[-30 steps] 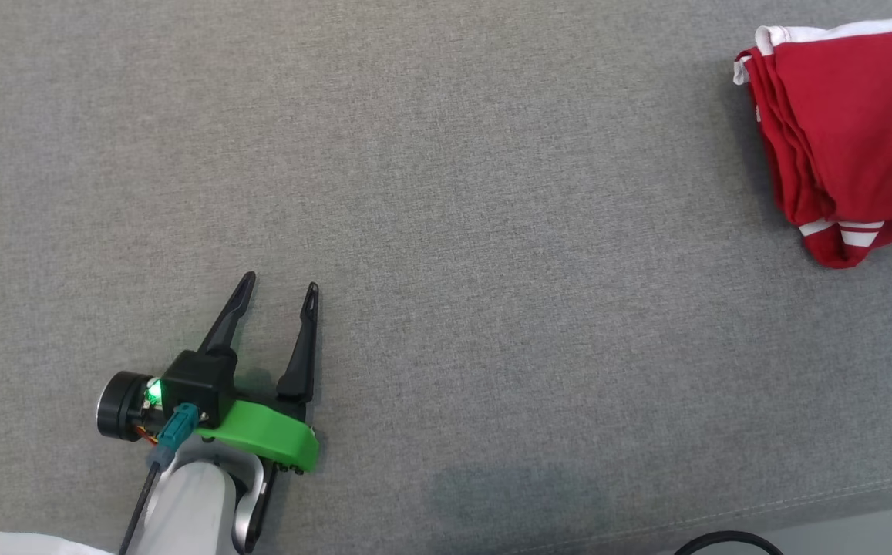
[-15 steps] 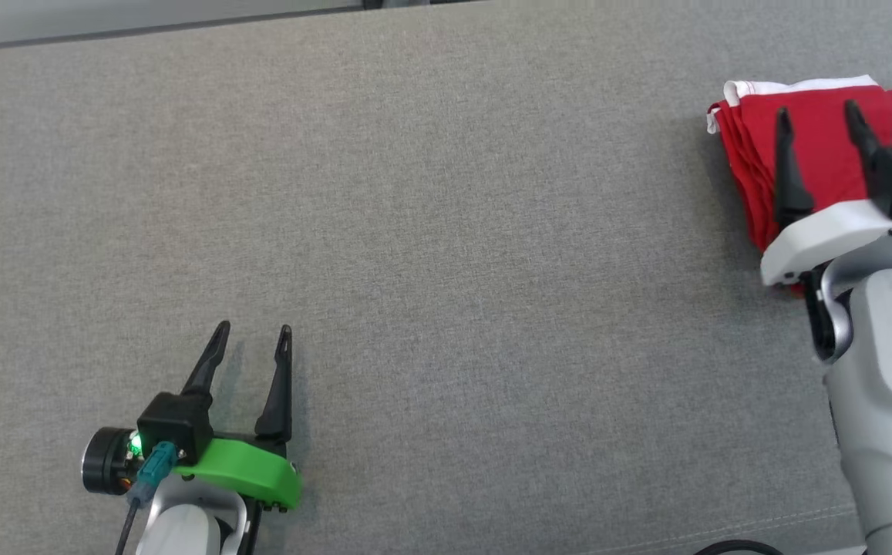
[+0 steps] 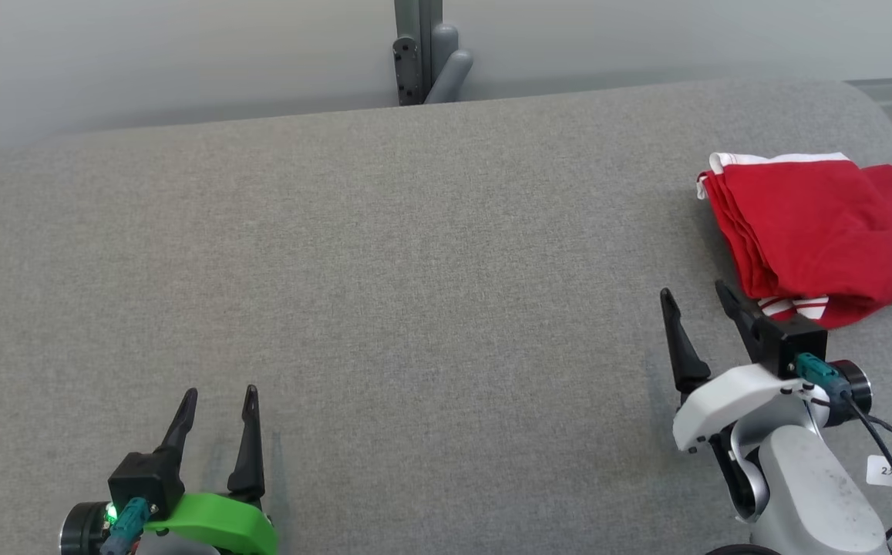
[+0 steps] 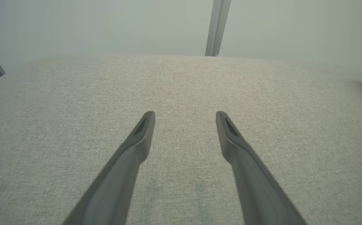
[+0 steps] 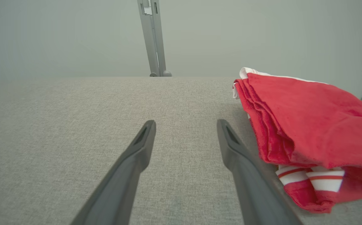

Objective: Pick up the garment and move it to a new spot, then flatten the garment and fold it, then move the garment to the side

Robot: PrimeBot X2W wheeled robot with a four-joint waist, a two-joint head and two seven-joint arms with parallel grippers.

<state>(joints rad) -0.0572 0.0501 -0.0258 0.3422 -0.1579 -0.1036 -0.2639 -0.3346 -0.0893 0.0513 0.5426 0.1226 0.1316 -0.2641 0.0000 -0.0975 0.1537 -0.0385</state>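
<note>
The right pincer (image 3: 692, 291) holds its two dark fingers apart and empty, just beside the folded red garment (image 3: 816, 223) at the right end of the grey woven surface (image 3: 415, 270). The left pincer (image 3: 221, 390), also apart, is far from it. The right wrist view shows the garment's stacked soft layers and its white-and-red striped cuffs (image 5: 312, 181).

Soft even light, faint shadows, no glare, sharp head view, wrist views hazy toward the far background

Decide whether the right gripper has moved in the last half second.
Yes. Against the red garment, the right gripper has pulled back toward the robot, from over it to beside its near corner.
</note>
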